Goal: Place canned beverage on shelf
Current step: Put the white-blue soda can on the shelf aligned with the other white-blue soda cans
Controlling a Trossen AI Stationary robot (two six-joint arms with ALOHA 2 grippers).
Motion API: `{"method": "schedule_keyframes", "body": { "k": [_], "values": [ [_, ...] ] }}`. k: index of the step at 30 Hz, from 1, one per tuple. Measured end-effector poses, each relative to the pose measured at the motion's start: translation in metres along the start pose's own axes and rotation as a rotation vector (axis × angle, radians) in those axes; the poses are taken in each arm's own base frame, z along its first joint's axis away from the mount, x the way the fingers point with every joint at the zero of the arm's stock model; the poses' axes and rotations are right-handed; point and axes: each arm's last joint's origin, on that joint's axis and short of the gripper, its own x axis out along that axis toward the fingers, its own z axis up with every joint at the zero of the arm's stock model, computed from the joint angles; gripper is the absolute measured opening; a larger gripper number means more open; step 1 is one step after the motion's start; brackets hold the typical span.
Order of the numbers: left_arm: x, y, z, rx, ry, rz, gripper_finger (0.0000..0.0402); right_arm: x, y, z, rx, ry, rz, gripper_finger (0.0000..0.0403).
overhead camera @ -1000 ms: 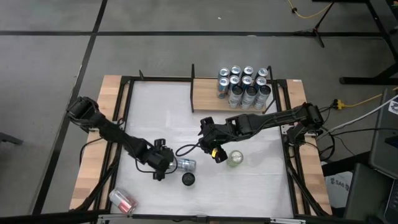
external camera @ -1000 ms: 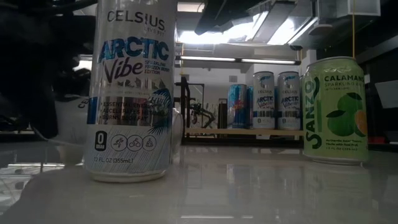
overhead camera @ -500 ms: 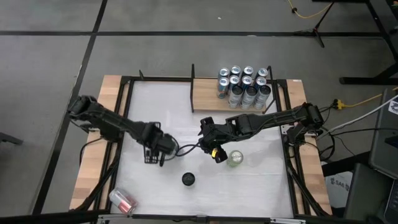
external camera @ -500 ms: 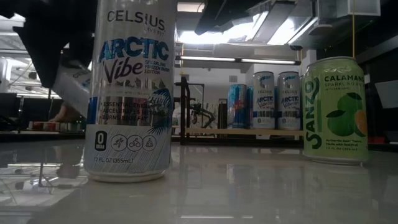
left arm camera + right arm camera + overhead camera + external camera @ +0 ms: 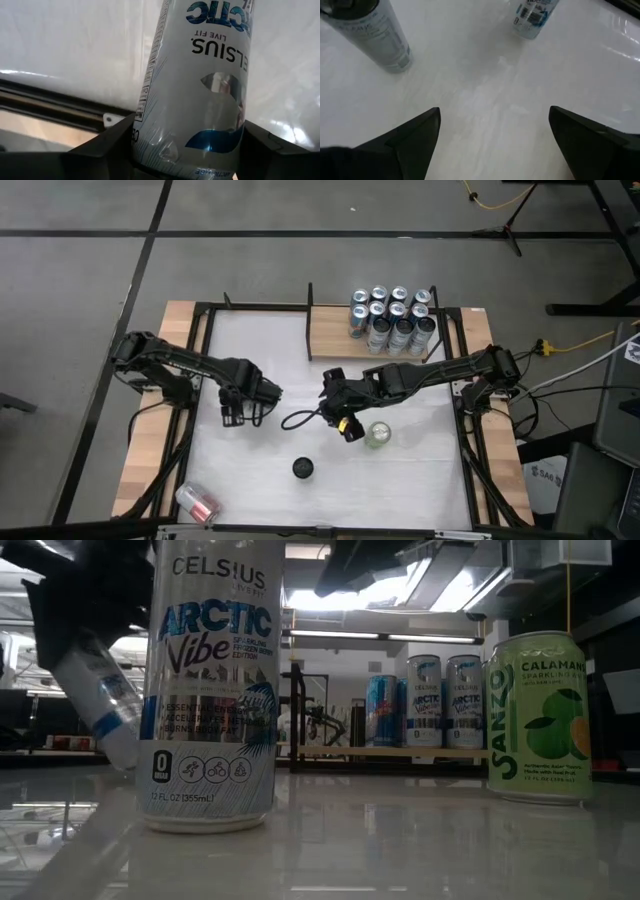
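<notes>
While my left claw (image 5: pixel 243 402) pinches the white can (image 5: pixel 200 85), I carry it toward the shelf (image 5: pixel 330 330).

I hold the can tight between both fingers so it will not slip, and it hangs tilted above the desk (image 5: pixel 420 480), well to the left of the shelf. My left arm is bent, reaching in from the left side. My right claw (image 5: pixel 492 145) waits spread wide and empty in front of the shelf, just beside the green can (image 5: pixel 378 434).
</notes>
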Motion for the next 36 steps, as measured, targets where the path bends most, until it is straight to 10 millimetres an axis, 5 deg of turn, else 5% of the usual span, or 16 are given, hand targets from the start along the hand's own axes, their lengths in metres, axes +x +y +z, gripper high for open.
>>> {"method": "schedule_keyframes", "body": {
  "k": [8,14,23,36],
  "values": [
    [-0.001,-0.005,0.012,0.003,-0.156,0.033,0.0247,-0.013,-0.008,-0.002,0.070,-0.033,0.039,0.0363],
    [-0.004,-0.014,0.017,0.079,-0.296,0.163,0.0247,-0.012,-0.041,-0.013,0.188,-0.122,0.294,0.0363],
    [-0.012,-0.035,0.024,0.132,-0.540,0.307,0.0247,0.002,-0.084,-0.033,0.369,-0.197,0.227,0.0363],
    [-0.032,-0.051,0.042,0.291,-0.842,0.585,0.0247,0.001,-0.081,-0.020,0.429,-0.291,0.212,0.0363]
  ]
}}
